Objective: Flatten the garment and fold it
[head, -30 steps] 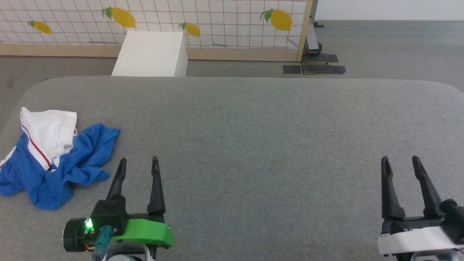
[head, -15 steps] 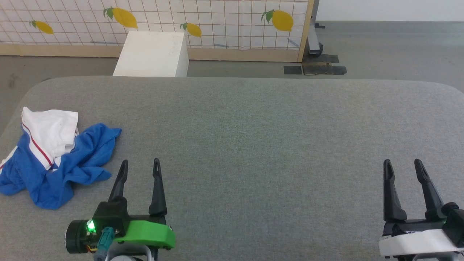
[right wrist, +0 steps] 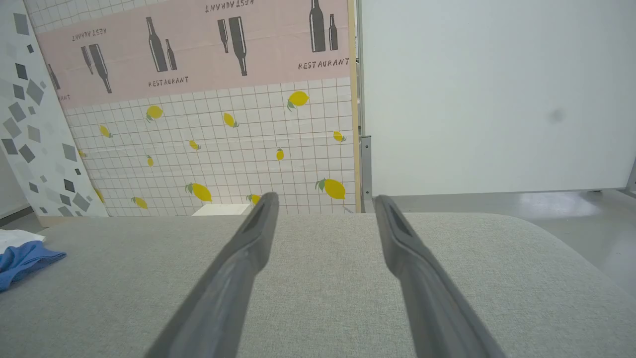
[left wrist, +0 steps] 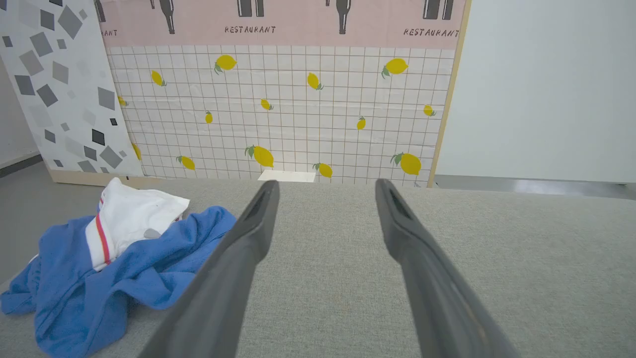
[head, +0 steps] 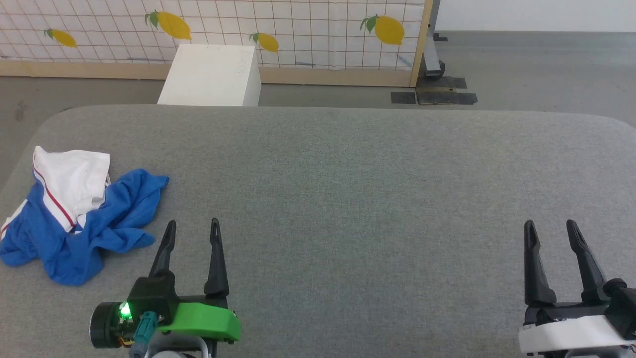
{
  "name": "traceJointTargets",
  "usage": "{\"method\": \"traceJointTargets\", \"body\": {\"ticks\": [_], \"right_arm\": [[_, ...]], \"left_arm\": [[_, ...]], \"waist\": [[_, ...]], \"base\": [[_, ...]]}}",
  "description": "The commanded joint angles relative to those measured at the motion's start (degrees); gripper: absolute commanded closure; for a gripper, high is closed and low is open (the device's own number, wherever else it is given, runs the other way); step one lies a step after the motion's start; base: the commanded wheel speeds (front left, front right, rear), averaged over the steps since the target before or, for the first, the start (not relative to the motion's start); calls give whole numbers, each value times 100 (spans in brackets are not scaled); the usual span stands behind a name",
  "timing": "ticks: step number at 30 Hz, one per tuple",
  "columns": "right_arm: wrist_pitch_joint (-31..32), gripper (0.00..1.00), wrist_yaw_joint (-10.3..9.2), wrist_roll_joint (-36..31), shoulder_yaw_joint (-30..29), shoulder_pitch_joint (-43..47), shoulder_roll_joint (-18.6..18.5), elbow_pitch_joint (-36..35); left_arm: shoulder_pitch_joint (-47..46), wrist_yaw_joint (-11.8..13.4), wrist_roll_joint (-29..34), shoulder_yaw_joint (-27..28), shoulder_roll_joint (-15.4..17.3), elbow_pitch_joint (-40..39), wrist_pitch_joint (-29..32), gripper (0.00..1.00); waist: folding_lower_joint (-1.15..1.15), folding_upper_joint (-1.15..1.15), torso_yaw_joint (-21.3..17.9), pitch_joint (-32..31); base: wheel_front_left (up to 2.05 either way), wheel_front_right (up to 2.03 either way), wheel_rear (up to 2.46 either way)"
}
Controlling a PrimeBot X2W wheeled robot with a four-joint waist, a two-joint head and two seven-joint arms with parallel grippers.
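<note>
The garment (head: 74, 223) lies crumpled in a loose heap at the left end of the counter (head: 348, 189), close to its rounded edge. Most of it is royal-blue soft jersey, bunched into deep, limp folds. A white part sits on top at the far side, smoother and flatter, and a thin red stripe runs where white meets blue. In the left wrist view a small grey patch shows on the white cloth; it may be a label, but it is too small to tell.

The left hand (head: 193, 223) hovers just beside the heap's right side, and the head view shows a narrow strip of counter between them. Its two long dark fingers are spread apart and hold nothing. The right hand (head: 549, 223) is well away at the right end of the counter, its fingers likewise parted with nothing between them.

The counter is covered in grey, finely woven fabric and has rounded corners. Behind it a plain white block (head: 211, 74) stands on the grey floor (head: 521, 64), against a wood-framed panel (head: 308, 30) printed with a tile grid and yellow lemons.
</note>
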Motion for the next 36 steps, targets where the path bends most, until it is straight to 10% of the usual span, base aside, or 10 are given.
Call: {"method": "traceJointTargets", "body": {"ticks": [1,36], "right_arm": [[-34,0,-10,-18,10,92,7,18],[-34,0,-10,-448,-48,103,7,24]], "left_arm": [[-51,7,-27,3,-15,28,-28,0],[-1,103,-187,447,-15,160,-28,0]], "waist": [[0,0,14,2],[0,0,2367,110]], "base": [[0,0,0],[0,0,0]]}}
